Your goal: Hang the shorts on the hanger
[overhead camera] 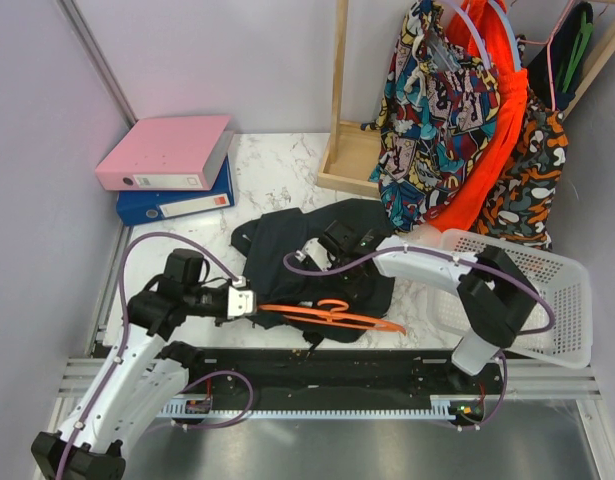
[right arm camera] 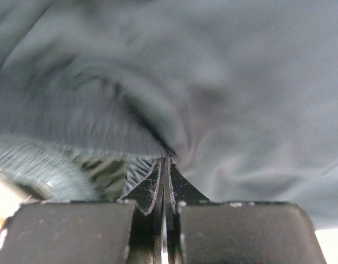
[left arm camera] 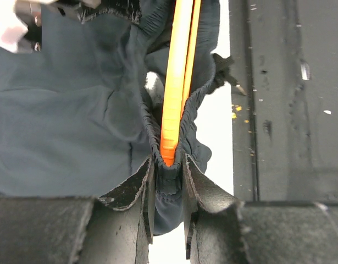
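Note:
The black shorts (overhead camera: 307, 245) lie bunched on the marble table. The orange hanger (overhead camera: 332, 315) lies across their near edge, its hook curled at the middle. My left gripper (overhead camera: 243, 301) is shut on the hanger's left end together with the shorts' waistband. In the left wrist view the orange hanger (left arm camera: 174, 99) runs out from the gripper (left arm camera: 167, 176), and the gathered waistband of the shorts (left arm camera: 75, 121) wraps its tip. My right gripper (overhead camera: 337, 240) rests on top of the shorts. In the right wrist view the gripper (right arm camera: 166, 160) is shut, and folds of the shorts (right arm camera: 223, 99) pucker at its tips.
A pink binder (overhead camera: 162, 152) lies on a blue one (overhead camera: 172, 205) at the back left. A white basket (overhead camera: 557, 290) sits at the right. A wooden rack (overhead camera: 342, 100) at the back holds a comic-print garment (overhead camera: 432, 110) and an orange garment (overhead camera: 495, 110). A black rail (overhead camera: 317, 365) runs along the near edge.

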### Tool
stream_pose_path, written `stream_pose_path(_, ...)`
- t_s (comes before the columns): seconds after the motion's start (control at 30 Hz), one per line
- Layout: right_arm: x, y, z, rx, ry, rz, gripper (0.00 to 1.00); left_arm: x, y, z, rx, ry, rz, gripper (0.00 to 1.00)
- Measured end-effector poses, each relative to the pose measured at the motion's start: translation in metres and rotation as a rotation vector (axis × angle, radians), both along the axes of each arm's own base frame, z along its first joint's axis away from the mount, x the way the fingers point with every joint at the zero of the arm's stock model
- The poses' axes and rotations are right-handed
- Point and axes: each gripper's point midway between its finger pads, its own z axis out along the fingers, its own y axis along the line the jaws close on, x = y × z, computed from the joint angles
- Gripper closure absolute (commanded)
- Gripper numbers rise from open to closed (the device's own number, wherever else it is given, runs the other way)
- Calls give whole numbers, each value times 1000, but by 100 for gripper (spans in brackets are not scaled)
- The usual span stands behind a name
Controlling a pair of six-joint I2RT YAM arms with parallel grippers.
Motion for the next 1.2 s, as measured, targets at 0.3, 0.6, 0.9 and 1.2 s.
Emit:
stream_pose_path(0.3, 103, 25, 22, 33, -168, -29, 93, 24, 1, -14, 34, 62, 105, 98)
stream_pose_path(0.6, 105, 32, 38, 64, -153, 39, 9, 35, 3, -29, 66, 129, 163, 98)
stream_pose_path(0.9, 58, 2, 24, -1, -59, 22, 16, 33, 3, -27, 57, 115, 160, 98)
stream_pose_path(1.2, 47, -24, 0, -113, -51, 1, 62, 33, 6, -21, 41, 90, 171, 98)
